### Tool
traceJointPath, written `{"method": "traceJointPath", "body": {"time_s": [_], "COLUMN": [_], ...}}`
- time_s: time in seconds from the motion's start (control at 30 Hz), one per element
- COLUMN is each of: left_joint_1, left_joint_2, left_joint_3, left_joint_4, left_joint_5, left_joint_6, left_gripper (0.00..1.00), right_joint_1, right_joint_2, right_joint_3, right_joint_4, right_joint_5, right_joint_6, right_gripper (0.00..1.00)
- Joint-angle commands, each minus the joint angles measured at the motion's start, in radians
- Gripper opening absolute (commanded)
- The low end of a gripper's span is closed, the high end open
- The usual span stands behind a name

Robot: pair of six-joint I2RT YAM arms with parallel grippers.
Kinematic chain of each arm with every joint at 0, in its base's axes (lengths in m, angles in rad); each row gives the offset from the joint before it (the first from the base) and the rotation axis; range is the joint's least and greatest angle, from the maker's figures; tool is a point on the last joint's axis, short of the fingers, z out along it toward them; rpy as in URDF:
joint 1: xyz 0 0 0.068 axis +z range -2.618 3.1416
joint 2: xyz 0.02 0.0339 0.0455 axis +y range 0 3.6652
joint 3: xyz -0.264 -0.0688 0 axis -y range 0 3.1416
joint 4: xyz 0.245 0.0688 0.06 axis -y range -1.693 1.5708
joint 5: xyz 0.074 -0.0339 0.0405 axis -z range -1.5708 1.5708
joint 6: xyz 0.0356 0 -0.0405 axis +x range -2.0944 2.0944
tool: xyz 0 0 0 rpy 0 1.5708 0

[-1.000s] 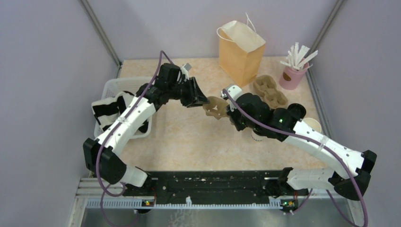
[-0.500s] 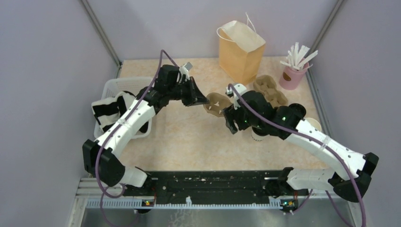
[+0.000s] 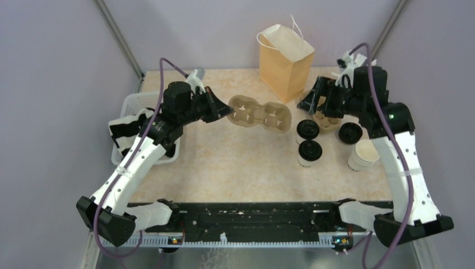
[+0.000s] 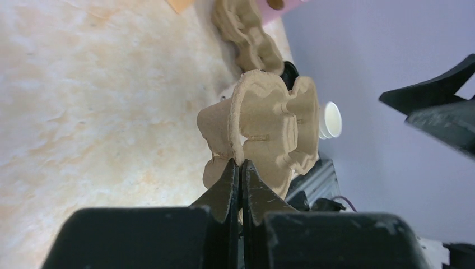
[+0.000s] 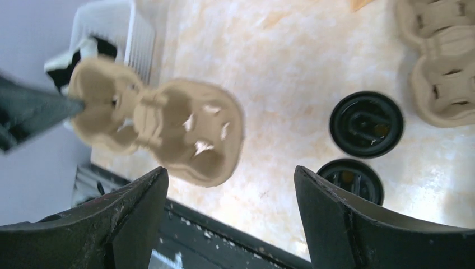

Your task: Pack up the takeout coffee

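Note:
A tan pulp cup carrier (image 3: 260, 114) hangs flat above the table, and my left gripper (image 3: 224, 110) is shut on the rim at its left end. The left wrist view shows the jaws pinched on that rim (image 4: 241, 163). Two takeout coffee cups with black lids (image 3: 308, 130) (image 3: 310, 151) (image 3: 349, 133) stand on the table right of the carrier. My right gripper (image 3: 317, 103) is raised behind them, open and holding nothing. Two lids (image 5: 366, 124) (image 5: 353, 178) lie below its spread fingers. The brown paper bag (image 3: 285, 59) stands upright at the back.
A stack of spare carriers (image 3: 327, 116) lies partly under my right arm. A lidless white cup (image 3: 364, 154) stands at the right, and white straws (image 3: 348, 60) stick up behind the right wrist. A white basket (image 3: 140, 103) holding black-and-white items sits at the left.
My right gripper opened, let go of the carrier and swung back to the right. The left gripper shut on the carrier and now holds it alone, turned flat.

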Motion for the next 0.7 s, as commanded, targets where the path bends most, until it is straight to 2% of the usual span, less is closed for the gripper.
{"method": "traceJointPath", "body": {"time_s": [0.0, 0.2, 0.43, 0.53, 0.67], "left_joint_1": [0.005, 0.005, 0.005, 0.004, 0.005], "left_joint_2": [-0.067, -0.136, -0.125, -0.115, -0.125], "left_joint_3": [0.051, 0.075, 0.131, 0.163, 0.176], "left_joint_4": [-0.105, -0.164, -0.226, -0.249, -0.271], "left_joint_5": [-0.202, -0.282, -0.273, -0.275, -0.283], "left_joint_6": [0.020, 0.092, 0.257, 0.341, 0.444], "left_gripper": [0.00, 0.00, 0.00, 0.00, 0.00], "right_joint_1": [-0.150, -0.188, -0.188, -0.188, -0.182], "right_joint_2": [0.150, 0.413, 0.662, 0.773, 0.949], "right_joint_3": [0.107, 0.315, 0.485, 0.561, 0.765], "right_joint_4": [0.035, 0.150, 0.264, 0.307, 0.234], "right_joint_5": [-0.051, 0.190, 0.375, 0.398, 0.386], "right_joint_6": [0.077, 0.101, 0.365, 0.439, 0.483], "right_gripper": [0.82, 0.80, 0.79, 0.77, 0.73]}}
